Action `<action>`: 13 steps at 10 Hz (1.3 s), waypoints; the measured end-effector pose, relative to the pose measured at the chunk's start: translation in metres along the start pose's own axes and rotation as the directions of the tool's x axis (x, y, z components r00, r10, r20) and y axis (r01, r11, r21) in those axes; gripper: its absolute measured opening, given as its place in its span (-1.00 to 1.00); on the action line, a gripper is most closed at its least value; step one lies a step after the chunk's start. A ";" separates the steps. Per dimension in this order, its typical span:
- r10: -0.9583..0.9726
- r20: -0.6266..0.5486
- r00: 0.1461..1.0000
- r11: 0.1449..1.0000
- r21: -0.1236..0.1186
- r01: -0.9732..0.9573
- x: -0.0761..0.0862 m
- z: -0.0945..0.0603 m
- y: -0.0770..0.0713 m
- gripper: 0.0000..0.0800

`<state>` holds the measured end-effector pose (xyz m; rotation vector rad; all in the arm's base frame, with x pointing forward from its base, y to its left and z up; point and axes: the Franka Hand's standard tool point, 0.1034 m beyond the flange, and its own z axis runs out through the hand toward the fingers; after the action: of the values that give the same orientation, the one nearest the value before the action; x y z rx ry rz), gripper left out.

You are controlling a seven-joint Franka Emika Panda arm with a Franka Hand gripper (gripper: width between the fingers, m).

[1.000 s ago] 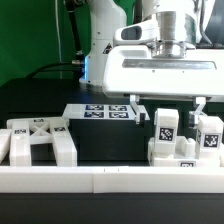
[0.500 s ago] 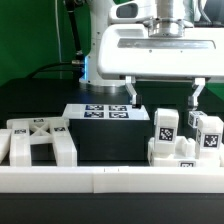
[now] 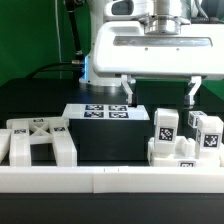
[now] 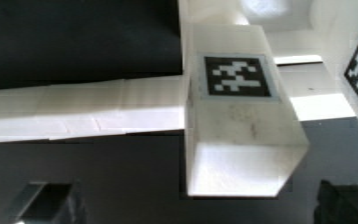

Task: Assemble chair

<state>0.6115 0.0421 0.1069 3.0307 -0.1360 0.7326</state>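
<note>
Several white chair parts with black-and-white tags stand in a cluster (image 3: pixel 183 138) at the exterior view's right, near the front rail. A flat white cross-braced chair part (image 3: pixel 38 139) lies at the exterior view's left. My gripper (image 3: pixel 160 92) hangs open above the right cluster, its two dark fingers spread wide and holding nothing. In the wrist view a tall white tagged block (image 4: pixel 234 100) stands between and beyond the dark fingertips (image 4: pixel 44 200), apart from them.
A long low white border rail (image 3: pixel 100 178) runs along the front. The marker board (image 3: pixel 100 111) lies flat on the black table behind the parts. A green backdrop stands at the exterior view's left.
The gripper has risen a little at the right cluster of parts, still open and empty.
</note>
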 end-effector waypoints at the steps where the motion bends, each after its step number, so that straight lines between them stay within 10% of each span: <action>1: 0.000 0.032 0.999 1.000 0.003 0.000 -0.004 0.003 -0.001 0.62; 6: 0.009 0.446 0.895 0.999 0.036 -0.028 -0.012 0.012 -0.007 0.62; 10: 0.012 0.439 0.898 0.999 0.029 -0.028 -0.004 0.021 -0.004 0.62; 12: 0.009 0.441 0.898 0.999 0.028 -0.024 -0.005 0.021 -0.004 0.01; 13: 0.037 0.441 0.897 0.999 0.016 -0.049 -0.005 0.021 -0.004 0.01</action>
<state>0.6174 0.0455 0.0859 3.1712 -0.2000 0.0313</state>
